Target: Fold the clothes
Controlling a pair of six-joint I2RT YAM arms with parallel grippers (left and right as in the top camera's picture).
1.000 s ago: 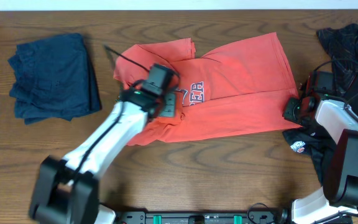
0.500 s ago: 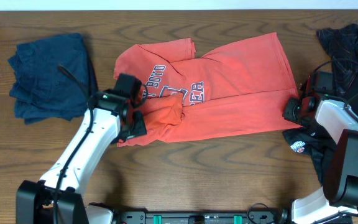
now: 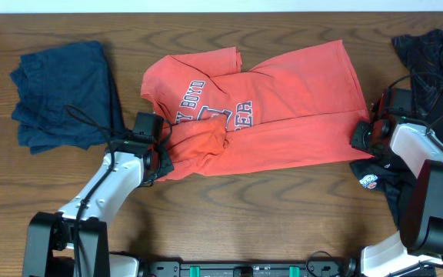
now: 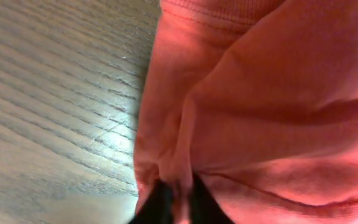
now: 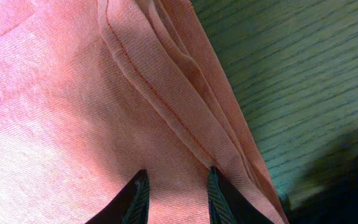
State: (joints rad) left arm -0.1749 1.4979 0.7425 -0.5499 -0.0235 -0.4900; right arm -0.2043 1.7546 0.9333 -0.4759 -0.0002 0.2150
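Overhead, far left, the folded navy-blue cloth garment (image 3: 64,96) sits out of play on the brown wooden table (image 3: 283,211). Moving right, my left claw (image 3: 158,158) is at the lower-left corner of the coral-red cotton shirt with white lettering (image 3: 298,100), which lies spread across the middle of the table. On the left wrist camera my dark tips are squeezed together on a bunched ridge of red cloth, so I have a real pinch.

To do this fold well, I judge I should lift just enough to clear the wood, carry the corner across in one smooth sweep, and lay it flat rather than dragging the layer beneath.

Further right, my right claw (image 3: 362,137) sits at the shirt's right hem. Its tips stand slightly apart over the stitched edge, and I cannot tell whether they grip it. Far right lies the crumpled black fabric pile (image 3: 429,50).
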